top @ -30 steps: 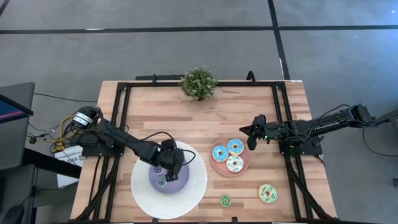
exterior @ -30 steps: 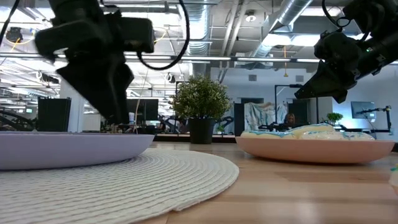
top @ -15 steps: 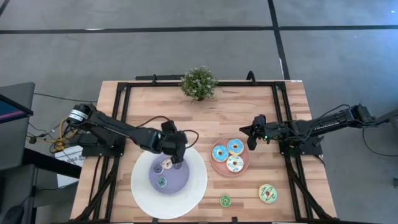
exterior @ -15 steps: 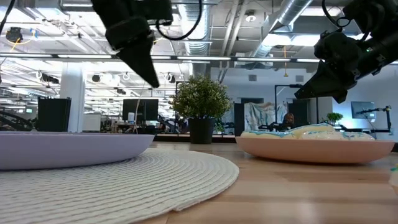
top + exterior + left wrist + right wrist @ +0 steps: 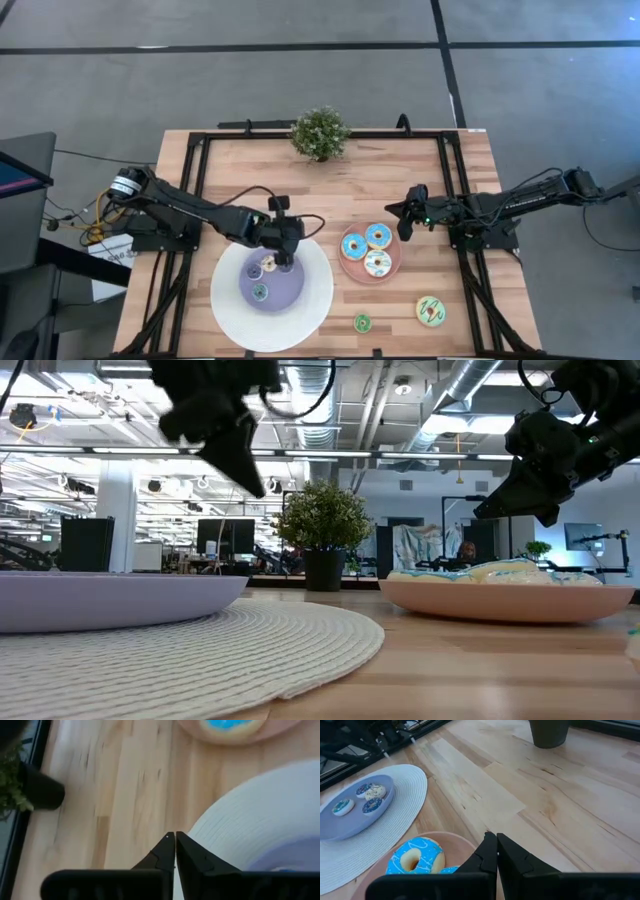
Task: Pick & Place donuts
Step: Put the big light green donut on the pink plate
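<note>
A purple plate (image 5: 272, 285) on a round white mat (image 5: 310, 300) holds tiny donuts (image 5: 372, 792), a white one (image 5: 268, 264) among them. My left gripper (image 5: 285, 248) hangs shut above the plate's far right rim, holding nothing (image 5: 175, 837). The pink plate (image 5: 392, 268) carries two blue donuts (image 5: 353, 246) and a white one (image 5: 377, 263). My right gripper (image 5: 405, 220) hovers shut and empty above the table beyond that plate's far right (image 5: 495, 837). A big green donut (image 5: 431, 311) and a tiny green one (image 5: 362, 322) lie flat on the bare wood near the front edge.
A potted plant (image 5: 320, 133) stands at the middle of the far edge. A black frame (image 5: 195, 190) runs along the table's left, far and right sides. Bare wood lies between the plant and the two plates.
My left gripper has risen from low over the purple plate and gone toward the far right of it, and its fingers have come together. A tiny white donut now shows on the plate where the gripper stood.
</note>
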Controlling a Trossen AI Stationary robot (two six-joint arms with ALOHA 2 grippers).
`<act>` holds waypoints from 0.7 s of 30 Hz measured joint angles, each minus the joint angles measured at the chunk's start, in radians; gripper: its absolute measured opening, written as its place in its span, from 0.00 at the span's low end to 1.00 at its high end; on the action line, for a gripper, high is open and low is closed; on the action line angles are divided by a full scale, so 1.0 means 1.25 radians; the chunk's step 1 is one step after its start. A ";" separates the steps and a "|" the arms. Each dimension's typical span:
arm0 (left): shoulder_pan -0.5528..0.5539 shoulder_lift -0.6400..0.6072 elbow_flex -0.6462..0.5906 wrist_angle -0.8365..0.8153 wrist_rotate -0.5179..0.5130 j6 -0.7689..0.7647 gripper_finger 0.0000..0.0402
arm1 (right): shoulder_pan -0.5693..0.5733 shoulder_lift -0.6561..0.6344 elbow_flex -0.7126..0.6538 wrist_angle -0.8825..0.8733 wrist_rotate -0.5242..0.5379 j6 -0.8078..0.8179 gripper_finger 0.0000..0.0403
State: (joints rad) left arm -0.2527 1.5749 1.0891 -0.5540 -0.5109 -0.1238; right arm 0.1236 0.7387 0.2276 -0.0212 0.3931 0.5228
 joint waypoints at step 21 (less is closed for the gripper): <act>0.141 -0.565 -0.675 0.757 0.208 0.203 0.00 | 0.005 0.001 0.001 0.022 -0.001 0.034 0.00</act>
State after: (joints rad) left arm -0.0759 0.8685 0.2459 0.3927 -0.2512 0.1295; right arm 0.1300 0.7394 0.2286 0.0062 0.3923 0.5656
